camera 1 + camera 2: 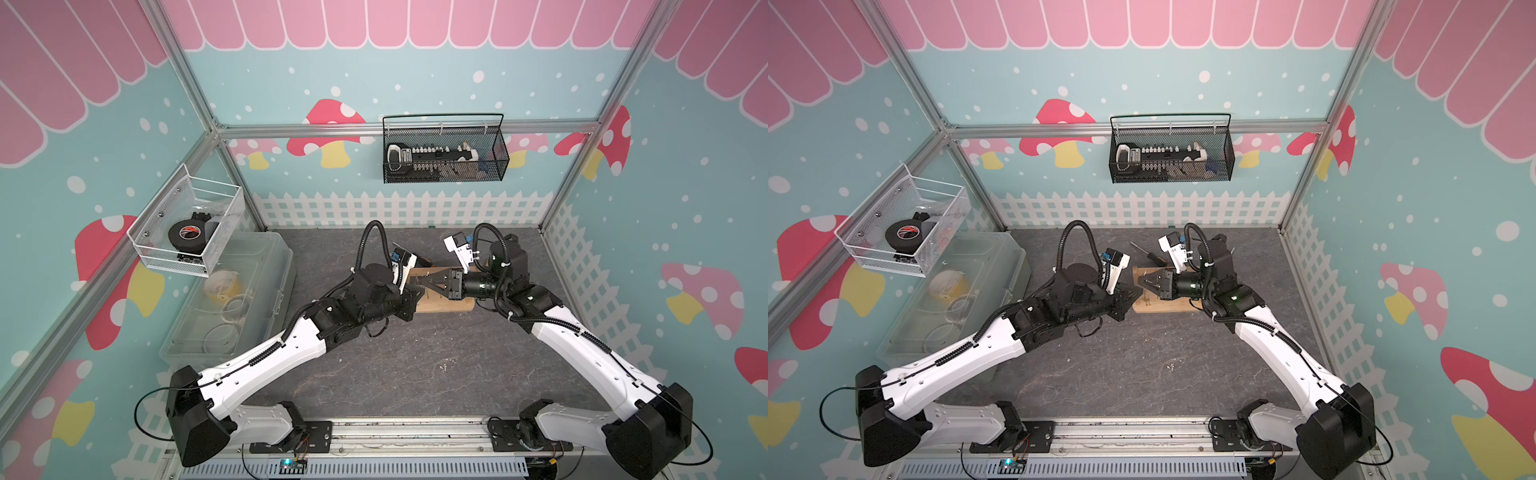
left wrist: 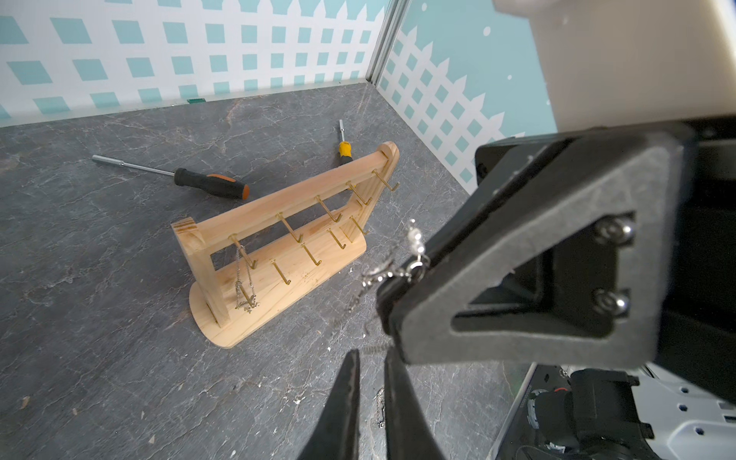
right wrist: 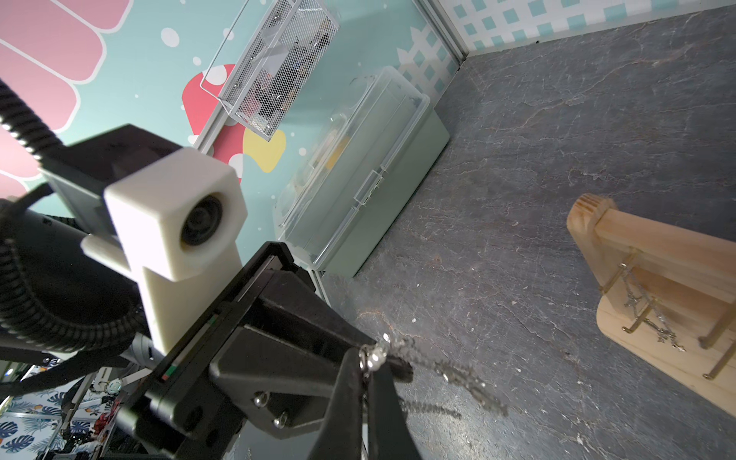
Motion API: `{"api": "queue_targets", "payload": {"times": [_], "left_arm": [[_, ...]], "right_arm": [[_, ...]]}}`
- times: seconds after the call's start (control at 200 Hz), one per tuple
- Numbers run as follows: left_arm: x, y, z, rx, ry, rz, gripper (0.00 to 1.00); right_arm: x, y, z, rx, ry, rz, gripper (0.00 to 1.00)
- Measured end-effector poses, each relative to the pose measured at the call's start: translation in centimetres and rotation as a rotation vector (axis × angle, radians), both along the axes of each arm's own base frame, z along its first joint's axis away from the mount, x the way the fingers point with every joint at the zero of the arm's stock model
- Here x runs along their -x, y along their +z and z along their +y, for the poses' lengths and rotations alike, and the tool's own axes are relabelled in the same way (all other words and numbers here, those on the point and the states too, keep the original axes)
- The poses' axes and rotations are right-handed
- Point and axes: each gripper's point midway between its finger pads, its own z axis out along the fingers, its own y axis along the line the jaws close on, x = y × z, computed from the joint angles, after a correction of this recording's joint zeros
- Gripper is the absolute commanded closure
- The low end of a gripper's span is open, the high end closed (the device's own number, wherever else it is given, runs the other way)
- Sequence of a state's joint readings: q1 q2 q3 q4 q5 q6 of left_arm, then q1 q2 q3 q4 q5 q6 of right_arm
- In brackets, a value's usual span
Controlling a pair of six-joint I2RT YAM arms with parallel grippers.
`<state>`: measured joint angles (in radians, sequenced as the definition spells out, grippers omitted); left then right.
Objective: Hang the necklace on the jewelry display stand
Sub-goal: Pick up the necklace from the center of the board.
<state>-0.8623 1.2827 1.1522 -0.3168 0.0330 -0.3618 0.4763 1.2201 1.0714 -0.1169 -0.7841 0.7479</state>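
Observation:
The jewelry display stand (image 2: 302, 275), light wood with gold pegs, stands on the dark table, and both top views show it under the two grippers (image 1: 446, 306) (image 1: 1169, 308). A silver chain (image 2: 243, 278) hangs from its end peg. My right gripper (image 3: 368, 366) is shut on the necklace (image 3: 373, 355) at its beaded clasp (image 2: 414, 247). The rest of the chain trails blurred in the air, in front of the stand. My left gripper (image 2: 372, 358) sits just below the right gripper's tips. Its jaws stand a narrow gap apart, and a bit of chain crosses at their tips.
Two screwdrivers lie behind the stand, one black and orange (image 2: 211, 185) and one yellow (image 2: 343, 149). A clear plastic box (image 1: 232, 299) stands at the left wall under a white mesh basket (image 1: 187, 224). A black wire basket (image 1: 444, 153) hangs on the back wall.

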Motion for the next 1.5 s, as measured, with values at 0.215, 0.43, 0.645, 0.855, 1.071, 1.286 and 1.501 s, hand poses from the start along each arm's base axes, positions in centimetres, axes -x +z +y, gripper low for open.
{"api": "queue_targets", "payload": {"times": [0.215, 0.43, 0.645, 0.855, 1.071, 1.286, 1.501], "left_arm": [[-0.01, 0.01, 0.00, -0.002, 0.004, -0.003, 0.86], [-0.30, 0.00, 0.24, -0.010, 0.022, -0.012, 0.86], [-0.37, -0.18, 0.35, -0.015, 0.029, -0.012, 0.84], [-0.11, -0.24, 0.19, -0.013, 0.012, -0.009, 0.83], [0.23, 0.03, 0.39, -0.006, 0.005, -0.014, 0.83], [0.48, 0.52, 0.69, 0.001, 0.003, -0.026, 0.83], [0.51, 0.31, 0.73, -0.002, 0.003, -0.023, 0.83]], "right_arm": [[0.41, 0.23, 0.44, -0.004, 0.016, -0.006, 1.00], [0.43, 0.23, 0.46, -0.004, 0.017, -0.006, 1.00], [0.43, 0.25, 0.46, -0.005, 0.017, -0.006, 1.00], [0.43, 0.25, 0.46, -0.005, 0.017, -0.006, 1.00], [0.39, 0.22, 0.46, -0.004, 0.015, -0.006, 1.00], [0.20, -0.03, 0.49, 0.002, 0.011, -0.004, 1.00], [0.09, -0.21, 0.57, 0.003, 0.012, 0.002, 1.00]]}}
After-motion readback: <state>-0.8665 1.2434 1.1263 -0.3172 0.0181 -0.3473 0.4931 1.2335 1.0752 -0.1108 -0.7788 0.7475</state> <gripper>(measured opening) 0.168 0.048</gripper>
